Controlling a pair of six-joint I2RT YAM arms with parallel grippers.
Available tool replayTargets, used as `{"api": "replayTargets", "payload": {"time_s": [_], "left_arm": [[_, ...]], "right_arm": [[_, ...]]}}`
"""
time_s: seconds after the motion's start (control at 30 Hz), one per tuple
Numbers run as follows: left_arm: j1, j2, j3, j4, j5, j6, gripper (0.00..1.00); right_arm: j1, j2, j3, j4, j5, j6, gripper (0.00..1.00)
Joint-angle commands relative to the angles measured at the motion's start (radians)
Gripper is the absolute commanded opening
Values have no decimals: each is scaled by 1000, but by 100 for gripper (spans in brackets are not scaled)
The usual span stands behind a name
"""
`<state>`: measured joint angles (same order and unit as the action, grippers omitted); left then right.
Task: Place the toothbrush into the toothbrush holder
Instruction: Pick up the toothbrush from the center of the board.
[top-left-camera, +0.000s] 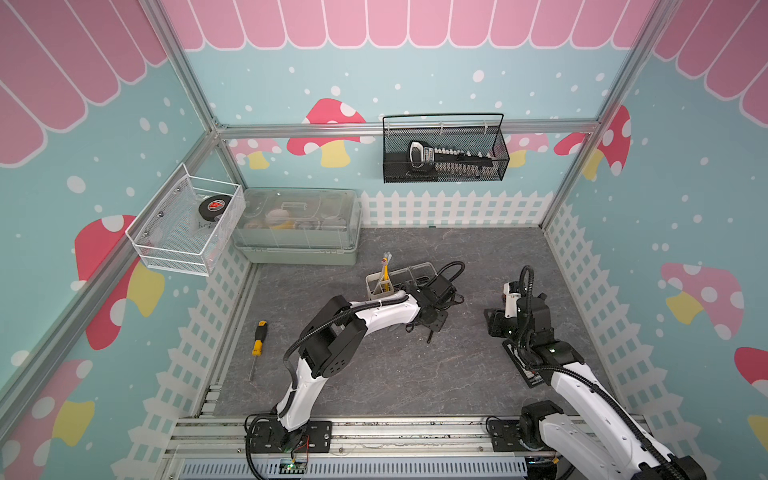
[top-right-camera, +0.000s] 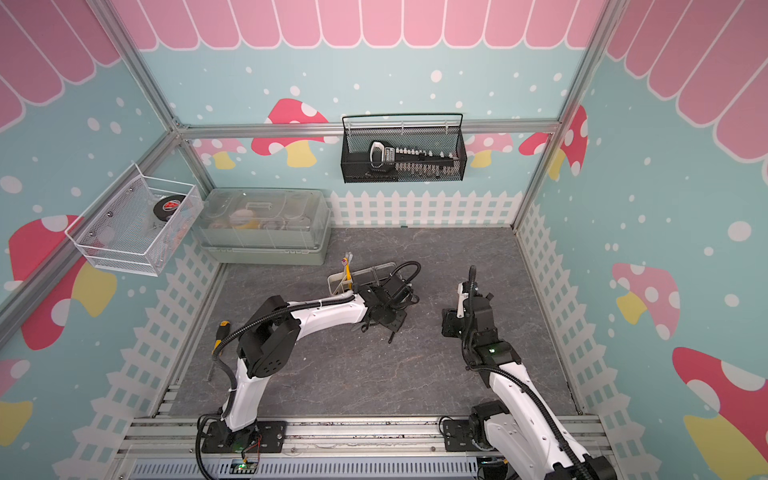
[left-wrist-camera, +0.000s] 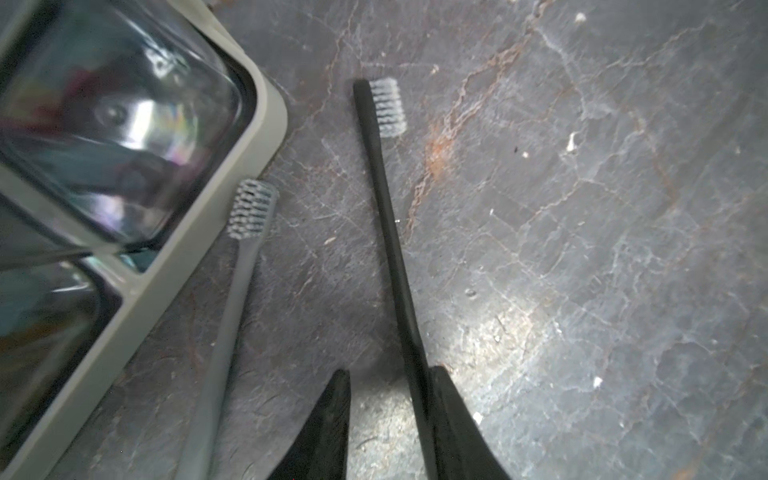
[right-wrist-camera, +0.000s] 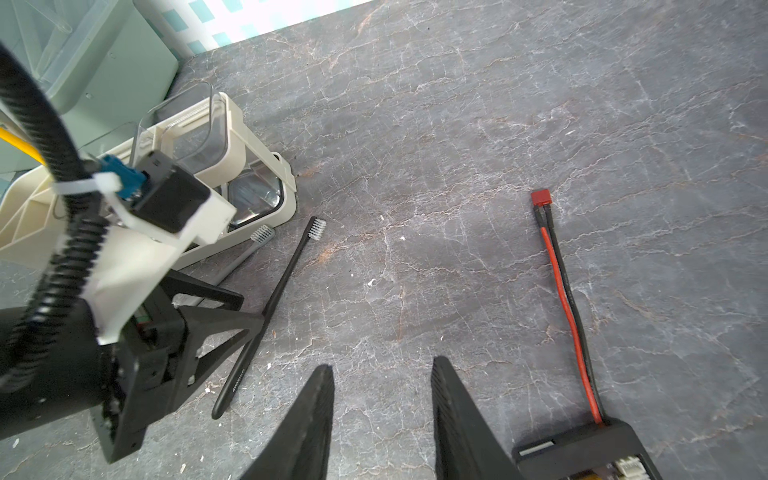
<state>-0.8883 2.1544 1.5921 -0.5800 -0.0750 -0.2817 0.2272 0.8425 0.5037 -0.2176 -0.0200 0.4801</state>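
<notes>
My left end effector is spread, a finger each side of the black toothbrush, which lies flat on the bench. I think this is the grab step: next I must squeeze, lift and stand it in the toothbrush holder close by. A grey toothbrush lies just beside the holder and may get bumped. My right end effector is spread, holding nothing.

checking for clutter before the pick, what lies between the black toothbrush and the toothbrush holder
A grey toothbrush lies flat there, its head right by the toothbrush holder rim, apart from the black toothbrush. The left wrist view shows it clearly.
</notes>
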Motion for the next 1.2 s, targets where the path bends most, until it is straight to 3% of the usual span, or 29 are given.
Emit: {"api": "replayTargets", "payload": {"time_s": [0.0,0.33,0.47,0.57,0.9,1.17], "left_arm": [[-15,32,37,-32,-4,-29,33],[-23,134,137,-117,-3,-51,33],[-24,123,126,-118,-4,-45,10],[-26,111,116,-107,7,-39,1],[-32,-4,25,-29,85,0,0],[-35,-80,-37,-38,75,27,0]], "right_arm": [[-9,-17,-23,-19,11,-4,39],[-12,-62,-24,-50,20,-20,40],[-14,-47,-17,-58,9,-26,41],[-15,-39,-11,-68,1,-27,40],[-15,-49,-11,-89,-35,-7,41],[-15,-74,6,-131,-49,-17,41]]}}
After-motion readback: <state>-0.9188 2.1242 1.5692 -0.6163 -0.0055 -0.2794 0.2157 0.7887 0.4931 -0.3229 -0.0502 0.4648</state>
